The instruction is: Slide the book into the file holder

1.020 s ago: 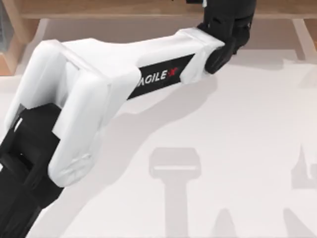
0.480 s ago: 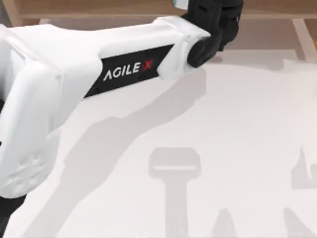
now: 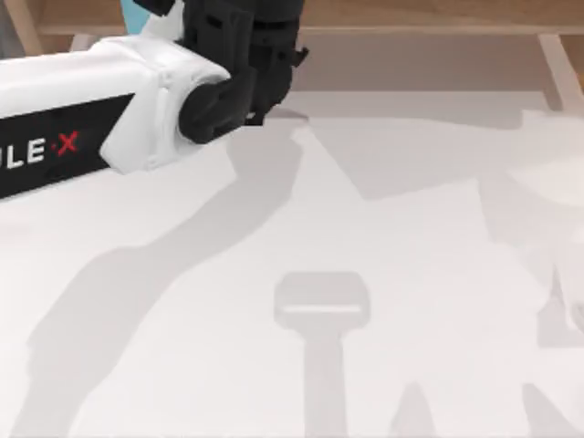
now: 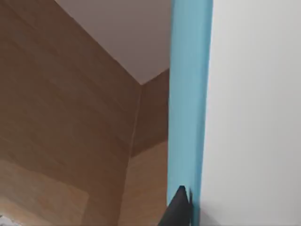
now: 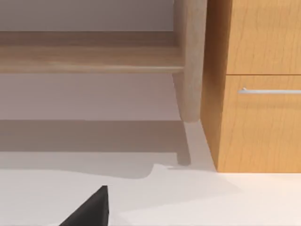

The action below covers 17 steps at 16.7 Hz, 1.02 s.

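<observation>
The book (image 4: 188, 103) is standing on edge in the left wrist view, a light-blue strip running up through the picture, with a dark fingertip (image 4: 178, 209) of the left gripper lying against its lower end, so the pincer appears to be grasping the book. Behind it that view is showing tan wooden walls (image 4: 70, 117) meeting at a corner; whether these belong to the file holder I cannot tell. The top view is giving only a small light-blue corner of the book (image 3: 141, 14) at the far edge of the table (image 3: 365, 274), left of middle, beside the left gripper (image 3: 242, 55), whose white arm is reaching in from the left. The long wooden shelf board (image 3: 411, 14) is running along the far side there. The right wrist view is looking at a wooden cabinet (image 5: 258, 94) with a drawer handle (image 5: 268, 90), with a dark finger (image 5: 91, 209) of the right gripper showing; whether its pincer is released or clenched I cannot tell.
</observation>
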Each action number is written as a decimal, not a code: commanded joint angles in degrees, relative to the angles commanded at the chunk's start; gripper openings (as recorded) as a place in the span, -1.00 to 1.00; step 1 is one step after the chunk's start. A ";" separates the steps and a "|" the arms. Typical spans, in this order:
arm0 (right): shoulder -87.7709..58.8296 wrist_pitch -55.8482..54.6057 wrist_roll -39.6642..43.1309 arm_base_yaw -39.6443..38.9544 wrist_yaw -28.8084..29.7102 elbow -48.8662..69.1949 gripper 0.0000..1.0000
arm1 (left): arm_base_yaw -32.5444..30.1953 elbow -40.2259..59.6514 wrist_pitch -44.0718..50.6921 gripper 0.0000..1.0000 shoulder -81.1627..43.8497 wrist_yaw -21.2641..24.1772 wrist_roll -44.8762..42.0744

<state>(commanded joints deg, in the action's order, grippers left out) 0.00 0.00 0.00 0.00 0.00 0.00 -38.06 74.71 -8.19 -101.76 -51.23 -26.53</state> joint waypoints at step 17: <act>0.00 0.00 0.00 0.00 0.00 0.00 1.00 | 41.57 -35.85 -5.47 -1.00 18.50 34.03 -48.68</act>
<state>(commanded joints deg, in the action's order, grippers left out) 0.00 0.00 0.00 0.00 0.00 0.00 3.51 38.86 -13.66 -83.27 -17.20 -75.21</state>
